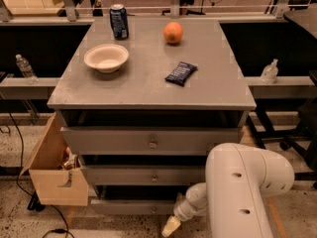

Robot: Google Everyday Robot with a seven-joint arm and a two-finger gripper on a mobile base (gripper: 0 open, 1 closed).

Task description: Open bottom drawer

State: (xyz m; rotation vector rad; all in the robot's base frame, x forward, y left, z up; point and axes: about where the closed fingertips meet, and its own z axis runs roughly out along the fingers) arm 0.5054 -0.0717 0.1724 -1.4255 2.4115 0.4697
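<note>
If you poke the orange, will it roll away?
Probably: the orange looks round on a flat cabinet top, so it likely rolls. Its skin looks firm, likely not fragile. The gripper is low, by the bottom drawer.

gripper (171, 226) at bottom drawer (131, 207), arm (247, 192) hiding part

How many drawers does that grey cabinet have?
3, stacked: the top drawer, the middle drawer beneath it, and the bottom drawer lowest, partly hidden by the arm. The gripper hangs low, just in front of the bottom drawer.
</note>
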